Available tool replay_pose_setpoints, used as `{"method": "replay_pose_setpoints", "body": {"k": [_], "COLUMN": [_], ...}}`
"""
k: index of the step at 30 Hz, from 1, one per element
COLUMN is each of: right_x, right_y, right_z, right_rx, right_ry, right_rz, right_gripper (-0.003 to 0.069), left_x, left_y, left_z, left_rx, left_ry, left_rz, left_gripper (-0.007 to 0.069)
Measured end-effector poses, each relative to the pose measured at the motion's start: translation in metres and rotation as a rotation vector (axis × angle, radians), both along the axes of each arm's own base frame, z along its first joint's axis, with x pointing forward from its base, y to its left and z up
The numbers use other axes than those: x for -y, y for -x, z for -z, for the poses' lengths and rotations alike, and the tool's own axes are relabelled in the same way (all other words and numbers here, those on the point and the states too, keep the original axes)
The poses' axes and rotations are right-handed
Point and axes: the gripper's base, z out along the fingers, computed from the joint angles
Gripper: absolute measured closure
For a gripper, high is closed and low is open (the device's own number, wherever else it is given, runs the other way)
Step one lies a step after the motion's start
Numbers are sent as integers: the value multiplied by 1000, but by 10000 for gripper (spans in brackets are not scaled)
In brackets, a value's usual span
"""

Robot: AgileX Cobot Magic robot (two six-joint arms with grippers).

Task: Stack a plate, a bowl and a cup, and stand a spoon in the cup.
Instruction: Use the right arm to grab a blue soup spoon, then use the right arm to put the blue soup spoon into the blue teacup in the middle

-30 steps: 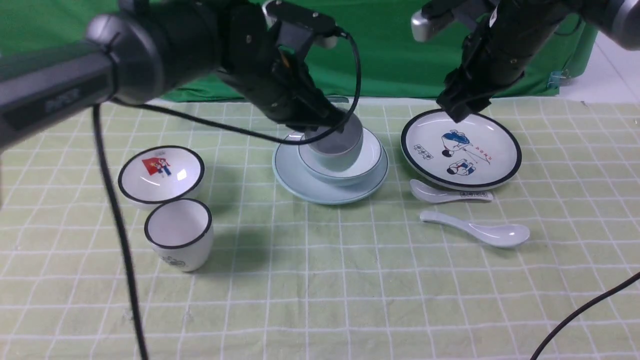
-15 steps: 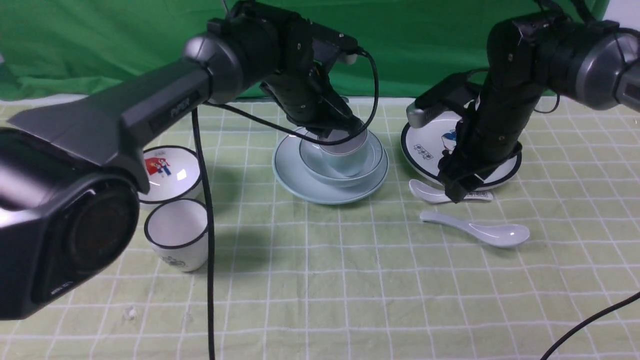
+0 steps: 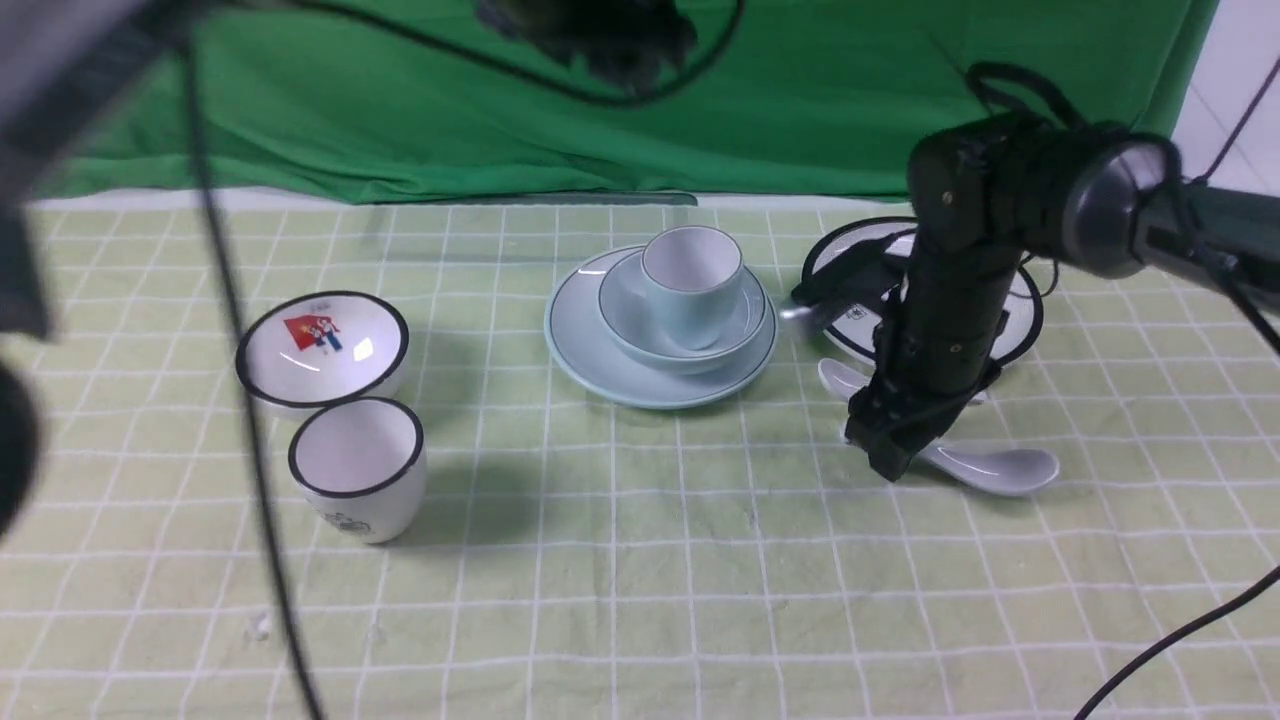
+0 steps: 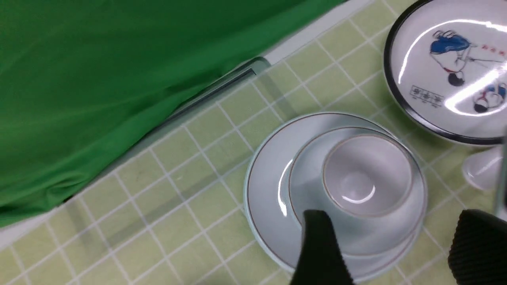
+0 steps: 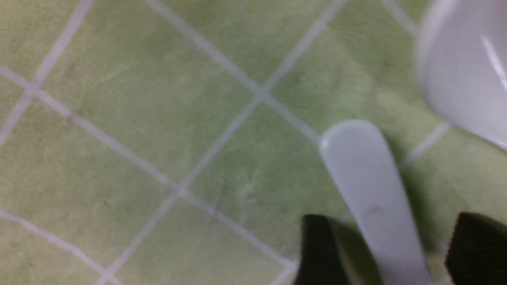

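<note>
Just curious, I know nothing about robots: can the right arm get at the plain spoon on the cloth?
Probably yes: the right gripper stands open astride the handle of the spoon, with nothing in between.

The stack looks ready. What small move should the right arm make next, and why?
Probably close the right gripper on the spoon: its open fingers sit on both sides of the handle, the spoon lies flat on the cloth, and the cup stands empty in the bowl.
</note>
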Motion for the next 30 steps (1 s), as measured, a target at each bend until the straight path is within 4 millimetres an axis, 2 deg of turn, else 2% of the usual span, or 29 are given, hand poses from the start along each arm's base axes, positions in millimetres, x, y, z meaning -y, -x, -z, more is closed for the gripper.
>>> {"method": "replay_pose_setpoints", "body": {"k": [4,5,7,9,10,12,14,15,16,18,19,20,21,22,24,25,26,29,30], "right_x": [-4,-4,-5,-9,-13,-22,-36,-38,-50,-62,-63,-73,-77,-78,-85,-85,-85,-86,-86], "right_y": [0,0,-2,-4,-5,-4,-2,-3,-1,-2,-2,-5,-9,-9,-22,-24,-33,-41,-41], "right_z": [0,-1,-6,-18,-34,-60,-95,-100,-129,-145,-145,-147,-144,-145,-123,-121,-101,-79,-79], "right_rx": [15,12,15,44,90,179,320,350,507,648,647,743,799,811,881,894,916,928,930], "right_ry": [-7,-7,-13,-56,-127,-242,-409,-440,-568,-638,-639,-657,-653,-653,-629,-625,-597,-572,-572], "right_rz": [-10,-6,13,30,35,27,8,5,-22,-38,-41,-45,-40,-40,-3,2,27,55,55], "right_gripper": [480,506,499,498,498,498,498,498,498,498,498,498,498,498,498,498,498,498,498], "left_x": [-17,-19,-26,-32,-38,-43,-53,-54,-63,-74,-74,-87,-94,-95,-110,-113,-123,-133,-133], "left_y": [36,41,59,78,94,110,133,135,153,172,171,193,204,206,230,233,249,265,265], "left_z": [-40,-42,-52,-52,-52,-41,-34,-33,-22,-10,-5,1,7,8,22,24,30,40,40], "left_rx": [53,51,57,28,19,-3,51,58,115,190,177,272,305,316,379,392,437,485,485], "left_ry": [4,4,19,25,40,53,91,96,130,147,136,151,138,143,121,111,93,53,53], "left_rz": [-2,-2,0,7,13,18,13,10,-15,-43,-44,-65,-72,-76,-102,-106,-121,-131,-131], "left_gripper": [305,319,347,378,400,421,446,449,468,487,487,506,512,516,530,531,536,538,538]}}
